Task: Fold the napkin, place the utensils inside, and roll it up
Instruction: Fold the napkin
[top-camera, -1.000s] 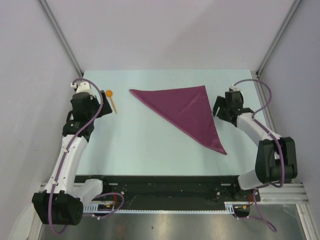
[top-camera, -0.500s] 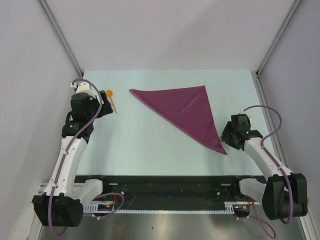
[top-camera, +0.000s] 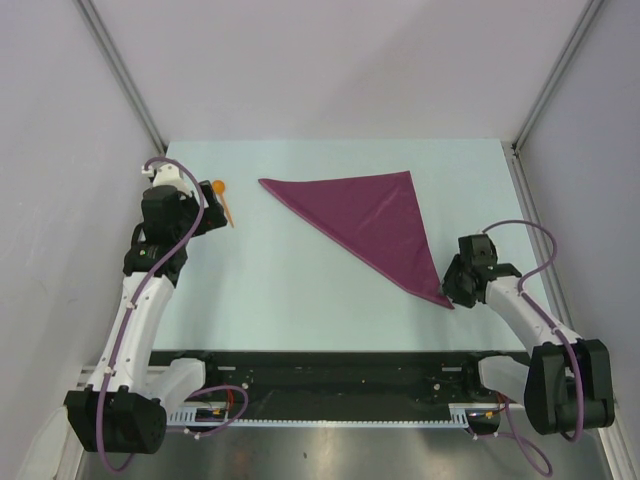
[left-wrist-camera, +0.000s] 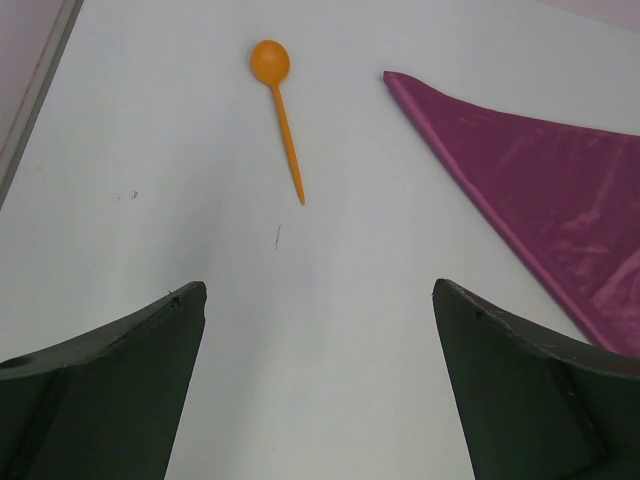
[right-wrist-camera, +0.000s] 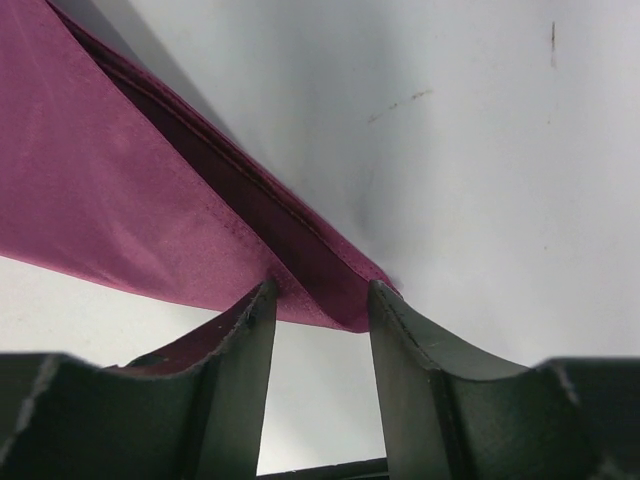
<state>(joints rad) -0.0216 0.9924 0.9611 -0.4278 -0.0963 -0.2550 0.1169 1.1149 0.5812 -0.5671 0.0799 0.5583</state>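
Loosely straddled the near corner of the folded plum napkin (top-camera: 370, 222) on the tabletop (top-camera: 300, 290) with the right end effector (right-wrist-camera: 320, 297), not yet clenched; hung the left end effector (left-wrist-camera: 318, 300) released near the orange spoon (left-wrist-camera: 281, 120). Risked pinching one layer, undoing the fold.

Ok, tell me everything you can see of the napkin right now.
The napkin is a plain plum-purple cloth, thin, slightly shiny, folded into a triangle and lying flat on the pale table. Two stacked layers show along its edge in the right wrist view. One corner points left, one far right, and a long tip runs toward the near right. The right gripper is at that tip, fingers either side with a gap between them. Nothing lies on it.
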